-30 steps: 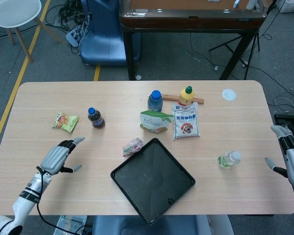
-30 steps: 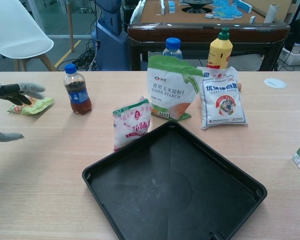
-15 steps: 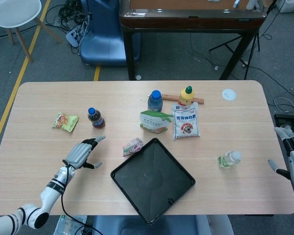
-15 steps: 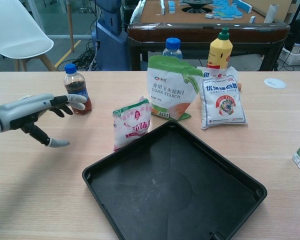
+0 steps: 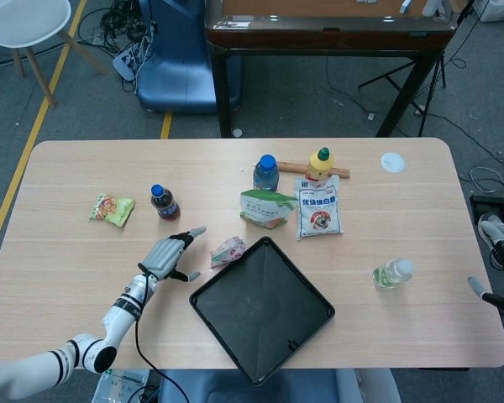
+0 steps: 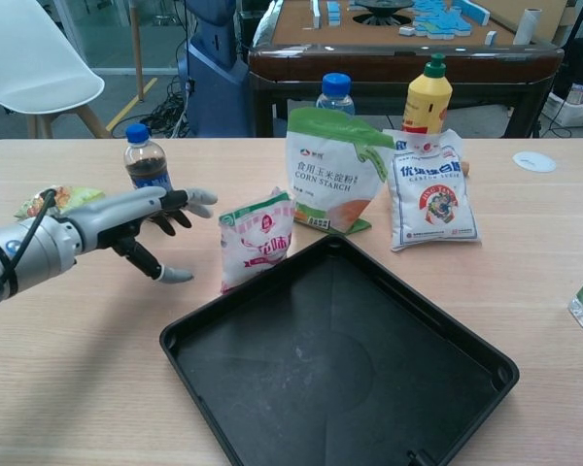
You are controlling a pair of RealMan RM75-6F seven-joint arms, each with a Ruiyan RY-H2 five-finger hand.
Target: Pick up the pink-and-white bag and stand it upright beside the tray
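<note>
The pink-and-white bag (image 5: 228, 250) (image 6: 257, 239) leans against the upper left edge of the black tray (image 5: 261, 306) (image 6: 340, 369). My left hand (image 5: 170, 256) (image 6: 146, 228) hovers just left of the bag, fingers spread and thumb down, holding nothing and a short gap from the bag. Only part of my right hand (image 5: 497, 269) shows at the head view's far right edge, off the table with its fingers apart; the chest view does not show it.
A cola bottle (image 5: 164, 202) stands behind my left hand and a snack packet (image 5: 112, 208) lies further left. Behind the tray stand a green corn starch bag (image 6: 328, 170), a white bag (image 6: 431, 191), a blue-capped bottle (image 6: 335, 95) and a yellow bottle (image 6: 428, 97). A clear bottle (image 5: 392, 273) stands at right.
My left hand has travelled right across the table, from near the left edge to just beside the pink-and-white bag. The right hand has drifted slightly further off the right edge.
</note>
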